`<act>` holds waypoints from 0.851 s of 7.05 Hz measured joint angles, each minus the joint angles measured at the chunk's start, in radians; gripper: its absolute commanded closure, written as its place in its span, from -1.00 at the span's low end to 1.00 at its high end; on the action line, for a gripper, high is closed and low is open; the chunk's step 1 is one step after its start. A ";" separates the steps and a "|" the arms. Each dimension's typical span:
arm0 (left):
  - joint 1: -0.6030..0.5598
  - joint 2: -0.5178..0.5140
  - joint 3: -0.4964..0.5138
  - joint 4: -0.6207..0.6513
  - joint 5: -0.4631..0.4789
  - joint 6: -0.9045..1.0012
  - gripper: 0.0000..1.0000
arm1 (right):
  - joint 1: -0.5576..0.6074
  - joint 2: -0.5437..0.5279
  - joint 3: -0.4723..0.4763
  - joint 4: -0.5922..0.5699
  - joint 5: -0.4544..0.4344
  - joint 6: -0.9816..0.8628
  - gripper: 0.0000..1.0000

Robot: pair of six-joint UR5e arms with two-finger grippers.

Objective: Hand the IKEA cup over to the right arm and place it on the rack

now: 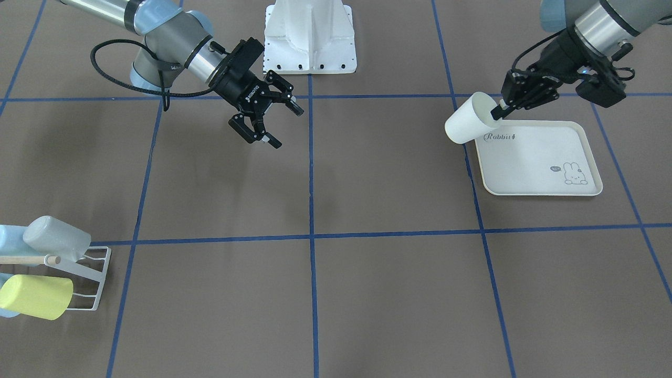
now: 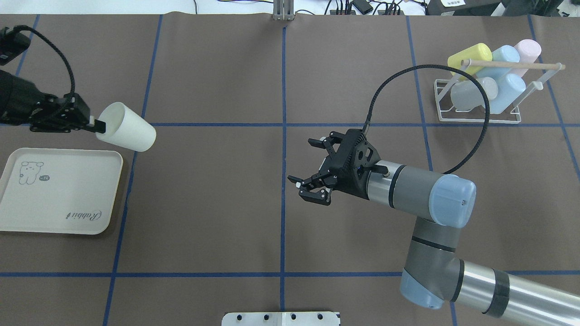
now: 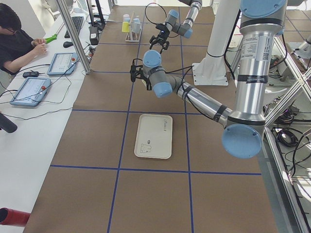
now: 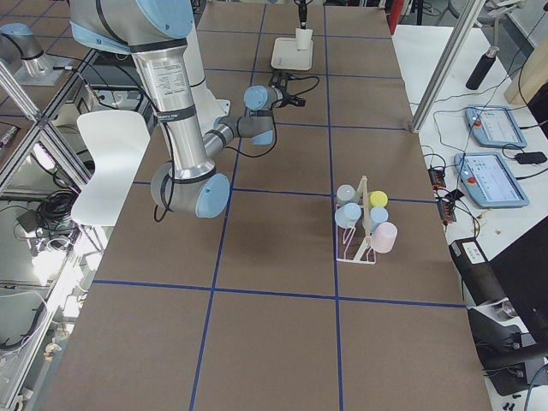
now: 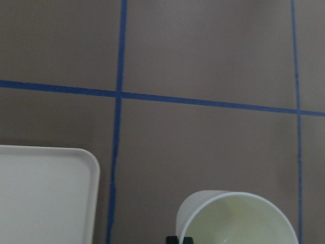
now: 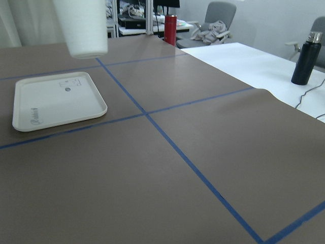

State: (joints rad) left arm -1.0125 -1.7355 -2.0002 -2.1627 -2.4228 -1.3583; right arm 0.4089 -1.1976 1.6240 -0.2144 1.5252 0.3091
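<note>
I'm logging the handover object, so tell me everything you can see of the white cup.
The white cup is smooth, tapered, plastic-looking, with an empty interior. It hangs in the air nearly upright, tilted a little. The left gripper pinches its rim, one finger inside the mouth, the base pointing away. Nothing else touches it; the cream tray lies nearby.

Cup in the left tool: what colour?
The cup is white, clearest in the exterior front-facing view.
</note>
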 measured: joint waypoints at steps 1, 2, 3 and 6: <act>0.040 -0.080 0.018 -0.041 -0.009 -0.133 1.00 | -0.009 0.006 -0.087 0.172 0.002 0.000 -0.90; 0.086 -0.130 0.043 -0.111 -0.004 -0.230 1.00 | -0.013 0.018 -0.137 0.268 0.006 -0.011 -0.88; 0.130 -0.166 0.071 -0.198 0.021 -0.322 1.00 | -0.018 0.034 -0.156 0.306 0.008 -0.032 -0.97; 0.274 -0.264 0.138 -0.327 0.178 -0.505 1.00 | -0.026 0.050 -0.152 0.326 0.010 -0.062 -0.98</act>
State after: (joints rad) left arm -0.7389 -1.9999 -1.8624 -2.4900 -2.2446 -1.8632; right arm 0.3826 -1.1477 1.4719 0.1119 1.5354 0.2472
